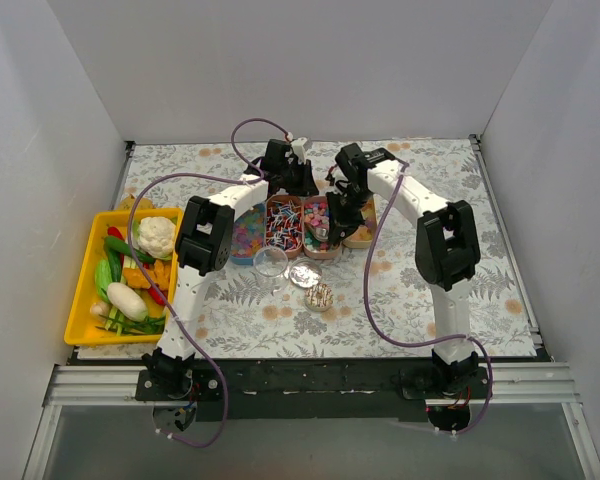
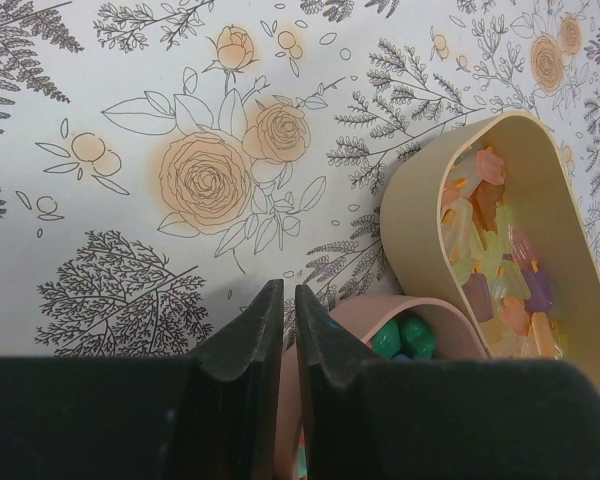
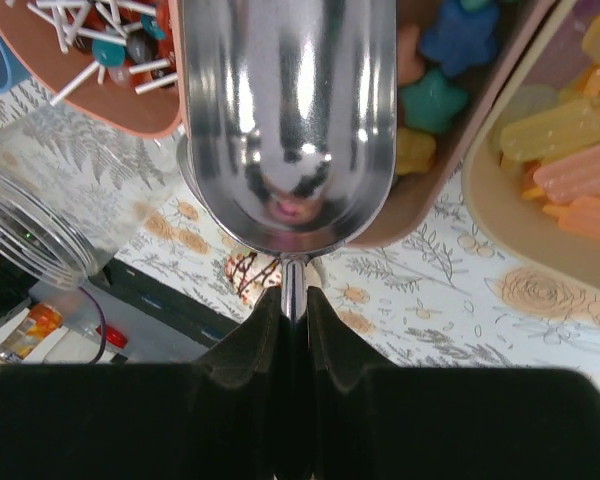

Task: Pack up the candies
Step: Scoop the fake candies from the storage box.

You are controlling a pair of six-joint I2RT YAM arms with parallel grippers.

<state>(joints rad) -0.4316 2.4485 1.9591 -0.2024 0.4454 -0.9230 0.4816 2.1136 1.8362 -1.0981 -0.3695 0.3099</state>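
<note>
Your left gripper, left wrist view: fingers nearly pressed together, nothing between them, over the pink tray rim; candies fill the beige tray touching it.
Right wrist view: right gripper pinches the scoop handle, bowl over the pink tray.
Top view: jar just beside the pink tray.

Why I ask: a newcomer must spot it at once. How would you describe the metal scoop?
On the floral table, look at the oval candy trays between the two arms. Over the pink tray of star-shaped sweets hangs the scoop, its thin handle pinched between the right arm's fingers. It alone is a shiny metal trough; the nearby jar is clear and round.
</note>
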